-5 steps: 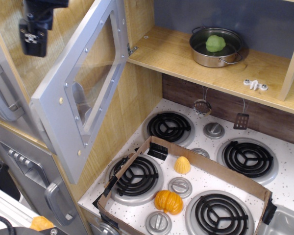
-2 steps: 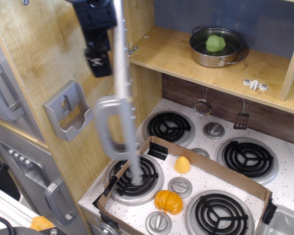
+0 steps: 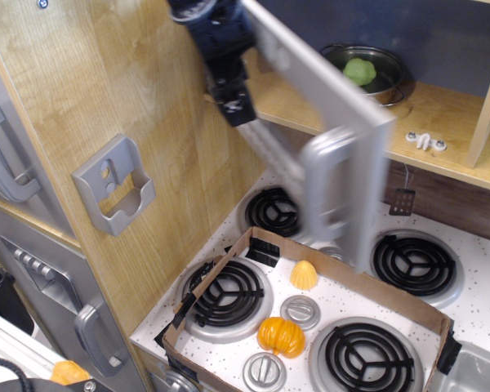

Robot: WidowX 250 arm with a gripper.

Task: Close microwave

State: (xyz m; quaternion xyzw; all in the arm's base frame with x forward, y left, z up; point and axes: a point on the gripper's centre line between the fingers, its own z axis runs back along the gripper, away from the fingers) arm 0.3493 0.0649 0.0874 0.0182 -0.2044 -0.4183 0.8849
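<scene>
Tall wooden side wall (image 3: 82,90) on the left, bearing a small grey bracket (image 3: 114,184). Microwave (image 3: 327,122) door caught mid-swing and blurred, part-way across the shelf opening, handle (image 3: 327,192) facing outward — probably still about half open, pushed from its outer face. Stove surface (image 3: 482,302) below, with a cardboard tray (image 3: 351,286) holding two orange toy vegetables. Pot (image 3: 374,77) with a green item half hidden behind the door. Dark end effector (image 3: 229,90) just beside the door's hinge-side face, seemingly pressing rather than gripping — cannot tell how far open, fingers smeared and unclear; upper part cut off by the frame.
</scene>
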